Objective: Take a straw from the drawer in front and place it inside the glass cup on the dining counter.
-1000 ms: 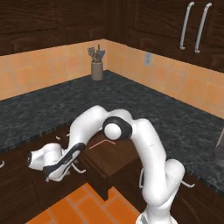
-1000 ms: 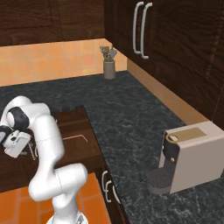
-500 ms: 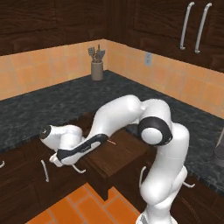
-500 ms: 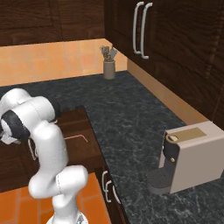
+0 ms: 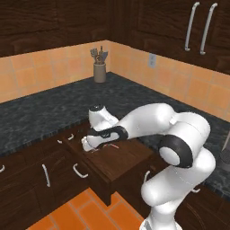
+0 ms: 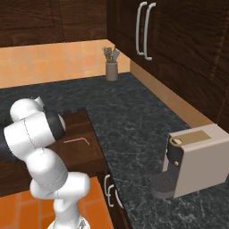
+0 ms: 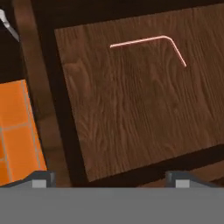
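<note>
The dark brown drawer (image 5: pixel 117 161) stands pulled out from under the granite counter, with its silver handle (image 5: pixel 80 172) on the front. On its wooden floor (image 7: pixel 131 109) lies the thin red-pink straw (image 7: pixel 140 40), bent like an elbow near one end; it also shows as the straw (image 6: pixel 76 140) and the straw (image 5: pixel 113 146). My gripper (image 5: pixel 92 147) hangs over the drawer's left part, well above its floor and short of the straw. In the hand view the gripper (image 7: pixel 109 180) is open, its fingertips (image 7: pixel 43 178) wide apart with nothing between them. The glass cup and the dining counter are out of view.
Black speckled granite counter (image 5: pixel 45 112) runs around the corner. A utensil holder (image 5: pixel 99 72) stands at the back wall and a coffee machine (image 6: pixel 197 161) at the right. Wall cabinets (image 6: pixel 179 40) hang above. Orange floor tiles (image 5: pixel 76 211) lie below the drawer front.
My arm has swung to the right, carrying the gripper from left of the drawer front to over the open drawer. The straw and drawer have not moved.
</note>
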